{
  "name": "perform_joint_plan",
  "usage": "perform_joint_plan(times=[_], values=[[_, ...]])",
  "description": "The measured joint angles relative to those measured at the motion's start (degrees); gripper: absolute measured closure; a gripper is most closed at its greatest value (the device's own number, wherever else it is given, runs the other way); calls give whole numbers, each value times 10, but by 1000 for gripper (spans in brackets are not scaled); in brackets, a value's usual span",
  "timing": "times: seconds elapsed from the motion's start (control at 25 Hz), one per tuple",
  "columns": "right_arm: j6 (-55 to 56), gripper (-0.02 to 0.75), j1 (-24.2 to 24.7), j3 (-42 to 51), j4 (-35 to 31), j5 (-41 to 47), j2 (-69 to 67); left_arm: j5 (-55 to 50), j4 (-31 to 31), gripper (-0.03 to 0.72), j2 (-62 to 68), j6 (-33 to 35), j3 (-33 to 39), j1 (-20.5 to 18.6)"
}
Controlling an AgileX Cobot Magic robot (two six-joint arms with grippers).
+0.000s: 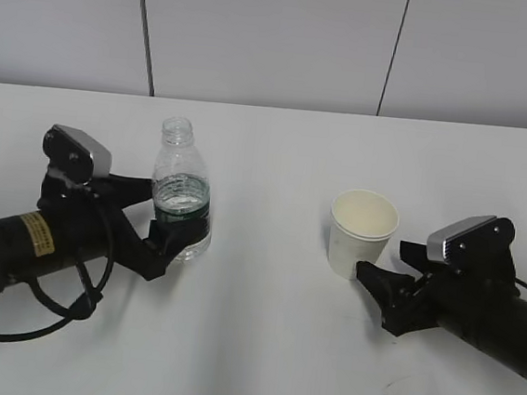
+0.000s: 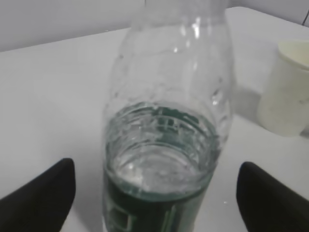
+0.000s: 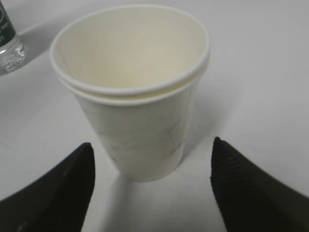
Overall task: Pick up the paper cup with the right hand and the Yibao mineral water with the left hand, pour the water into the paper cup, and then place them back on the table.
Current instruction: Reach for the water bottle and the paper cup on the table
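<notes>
The Yibao mineral water bottle [image 1: 183, 190] stands upright and uncapped on the white table [image 1: 258, 346], left of centre. The water [image 2: 159, 166] reaches about the top of its green label. My left gripper [image 1: 161, 214], on the arm with the yellow label, is open with its fingers either side of the bottle [image 2: 166, 121]; a gap shows on each side. The white paper cup [image 1: 362, 233] stands upright and empty right of centre. My right gripper [image 1: 386, 263] is open at the cup's base, and the cup [image 3: 133, 96] sits just beyond its fingertips [image 3: 241, 183], untouched.
The table's far edge meets a grey panelled wall [image 1: 279, 40]. A black cable [image 1: 18, 319] loops on the table beside the left arm. The cup also shows at the right of the left wrist view [image 2: 287, 92], and the bottle's base at the top left of the right wrist view [image 3: 8, 43].
</notes>
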State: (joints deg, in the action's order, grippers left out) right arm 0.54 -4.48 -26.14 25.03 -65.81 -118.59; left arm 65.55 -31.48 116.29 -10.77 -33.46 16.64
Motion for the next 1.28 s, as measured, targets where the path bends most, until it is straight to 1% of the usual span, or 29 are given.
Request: perform_joint_plan(times=[0.12,0.36,0.52,0.72,0.84,1.04,1.28], values=[[0,153,0,-1,0,0,0,0,8,74,18,0,-20,8],[0,153,0,-1,1,0,0,-1,12,92,36,0,-43,9],[0,153,0,-1,4,0,0,0,13,138,36,0,-46,9],[0,153,0,-13,22,0,-9,0,12,221,36,0,-46,9],[0,153,0,-21,23,0,-17,0,12,255,36,0,-46,9],[0,131,0,-33,21,0,-18,0,13,269,36,0,-46,9],[19,110,0,-55,43,0,-19,0,13,271,36,0,-46,9]])
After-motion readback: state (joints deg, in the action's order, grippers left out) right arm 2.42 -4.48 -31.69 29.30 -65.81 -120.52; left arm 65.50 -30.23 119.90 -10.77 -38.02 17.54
